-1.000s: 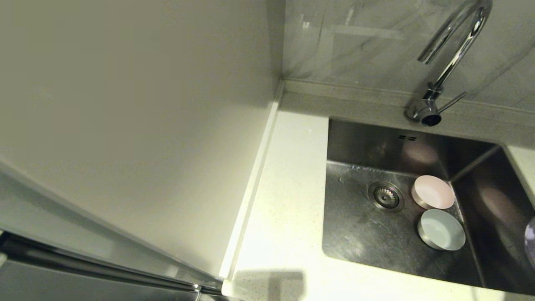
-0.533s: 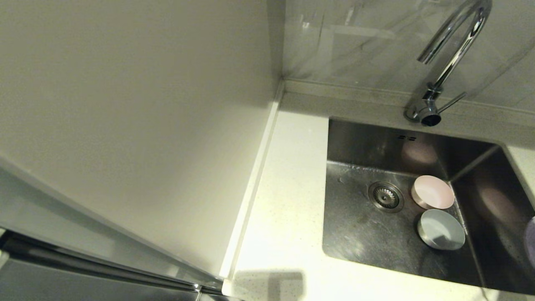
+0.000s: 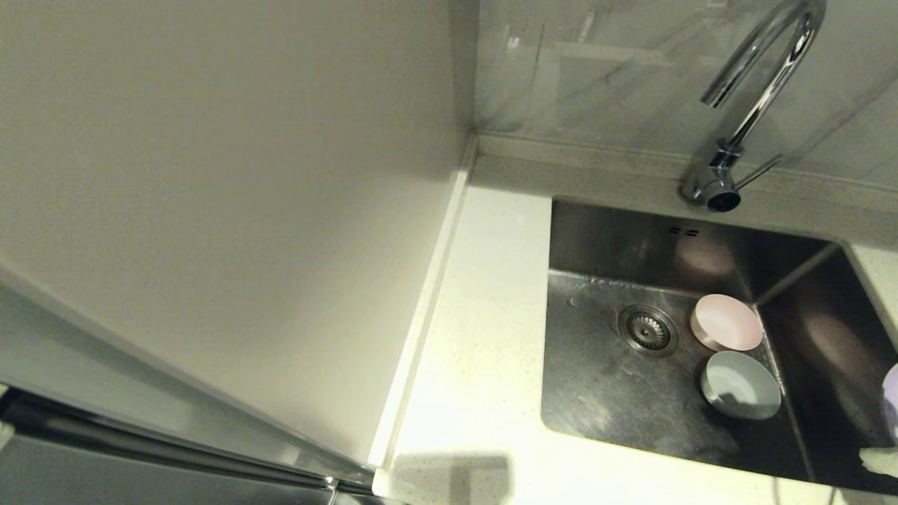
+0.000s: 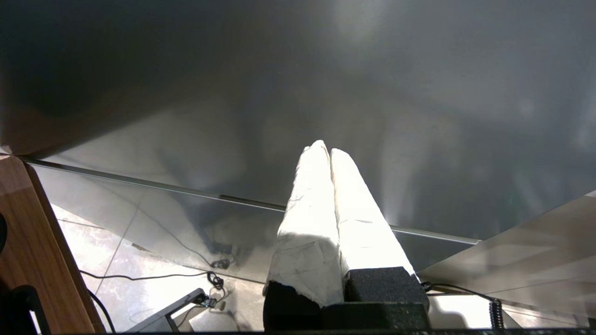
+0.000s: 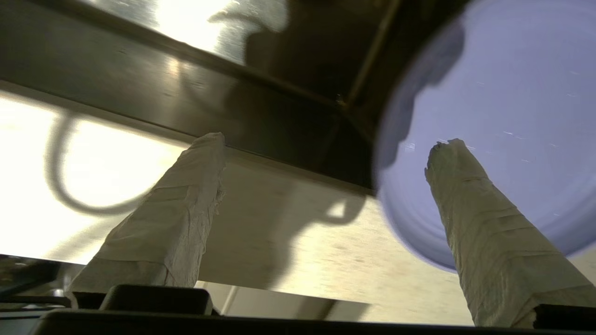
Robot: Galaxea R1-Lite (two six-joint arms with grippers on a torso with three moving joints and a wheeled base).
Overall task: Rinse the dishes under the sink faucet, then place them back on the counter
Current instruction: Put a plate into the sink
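Observation:
In the steel sink (image 3: 603, 393) the pink cup (image 3: 726, 322) and the blue-white bowl (image 3: 740, 386) stand upright, right of the drain. Only a sliver of the lilac plate (image 3: 892, 393) shows at the head view's right edge. In the right wrist view the plate (image 5: 512, 107) looms large over the sink's rim. My right gripper (image 5: 329, 144) is open, with one taped finger (image 5: 470, 204) in front of the plate's face and the other finger (image 5: 186, 200) over the counter (image 5: 302, 246). One fingertip (image 3: 880, 461) pokes into the head view. The left gripper (image 4: 326, 150) is shut and empty, parked low.
The chrome faucet (image 3: 761, 77) arches over the sink's back, its lever (image 3: 758, 172) pointing right; no water runs. A white counter strip (image 3: 477, 351) lies left of the sink, bounded by a cream wall panel (image 3: 224, 210). The drain strainer (image 3: 647, 330) sits left of the cup.
A taped fingertip of my right gripper has come into the head view at the bottom right corner. A shadow has crept over the bowl. Cup and bowl have not moved.

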